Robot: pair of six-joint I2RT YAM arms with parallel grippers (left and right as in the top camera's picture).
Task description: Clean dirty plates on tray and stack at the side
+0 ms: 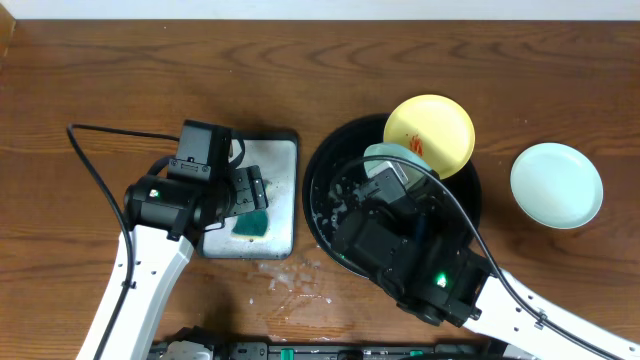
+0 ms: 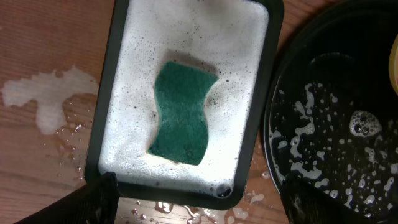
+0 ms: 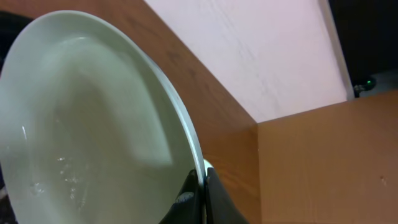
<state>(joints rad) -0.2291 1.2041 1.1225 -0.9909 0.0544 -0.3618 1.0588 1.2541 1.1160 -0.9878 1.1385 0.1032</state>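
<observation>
Mint plate (image 3: 93, 137) pinched by right gripper (image 3: 201, 193); left gripper (image 1: 250, 200) spread above green sponge (image 2: 181, 112).

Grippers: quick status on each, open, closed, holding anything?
Left gripper: open, empty, over the green sponge.
Right gripper: closed on the rim of a mint-green plate, held tilted.

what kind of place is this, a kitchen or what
Probably a robot lab bench, not a kitchen: two robot arms at a wooden table, a sudsy grey tray holding a green sponge, a black tray of plates.
</observation>
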